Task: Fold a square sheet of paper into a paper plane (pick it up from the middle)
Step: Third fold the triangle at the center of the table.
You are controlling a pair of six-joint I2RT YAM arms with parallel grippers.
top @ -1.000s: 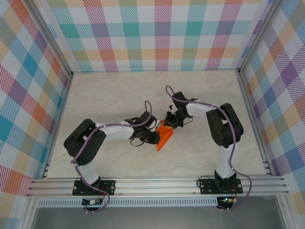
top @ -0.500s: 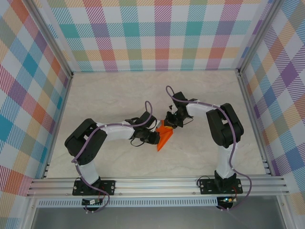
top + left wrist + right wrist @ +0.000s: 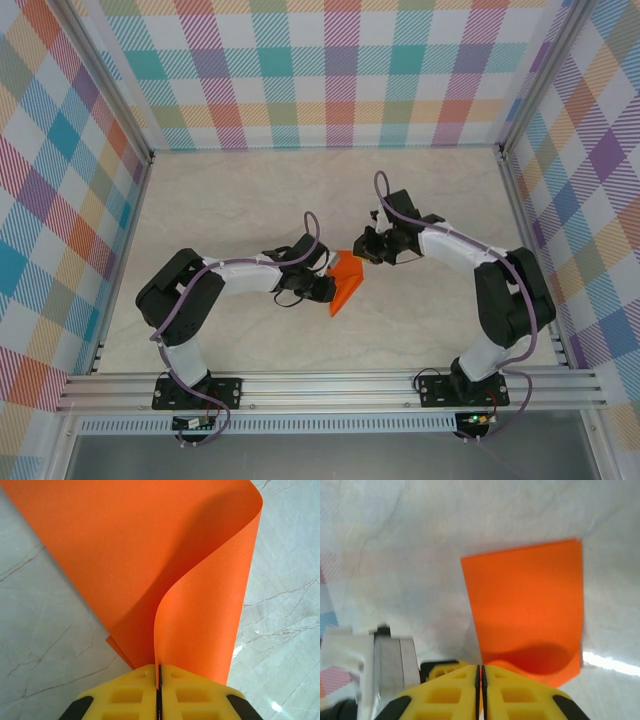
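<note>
Two arms meet near the centre of the pale marbled tabletop (image 3: 230, 210). The square sheet of paper (image 3: 345, 282), bright orange and folded over on itself, sits at mid-frame in the top view, one point aimed toward the lower edge. The left gripper (image 3: 322, 288) reaches in from the sheet's left side. In the left wrist view the sheet (image 3: 150, 555) fans up across the frame with one flap curling over, and the left gripper (image 3: 158, 672) has its yellow jaws clenched on the sheet's near edge. The right gripper (image 3: 368, 250) sits just upper right of the sheet. In the right wrist view the right gripper (image 3: 480, 677) has its jaws pressed together, and the sheet (image 3: 525, 605) lies just beyond its tips; contact cannot be told.
</note>
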